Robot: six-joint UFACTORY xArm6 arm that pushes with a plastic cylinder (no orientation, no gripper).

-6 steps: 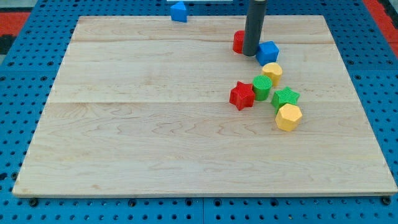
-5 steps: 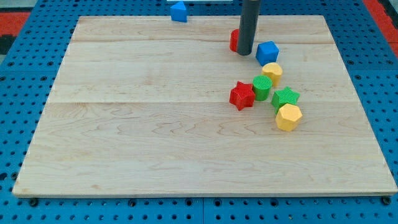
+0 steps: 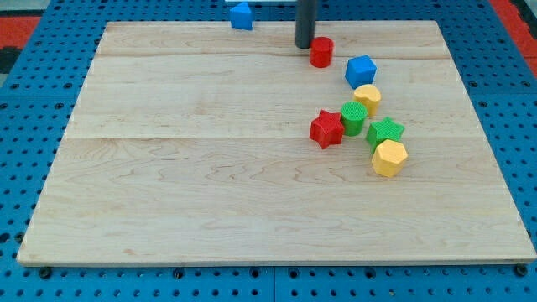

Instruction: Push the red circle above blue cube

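Note:
The red circle (image 3: 321, 52) lies near the view's top, up and to the left of the blue cube (image 3: 361, 70). My tip (image 3: 304, 45) stands just to the left of the red circle, close to its upper left edge. The rod rises out of the view's top.
A yellow round block (image 3: 367, 97), a green round block (image 3: 353, 118), a red star (image 3: 326, 129), a green star (image 3: 385, 132) and a yellow hexagon (image 3: 389, 158) cluster below the blue cube. A second blue block (image 3: 242, 15) sits at the board's top edge (image 3: 168, 23).
My tip moved from between the red circle and the blue cube to the upper left of the circle. The red circle is now in full view.

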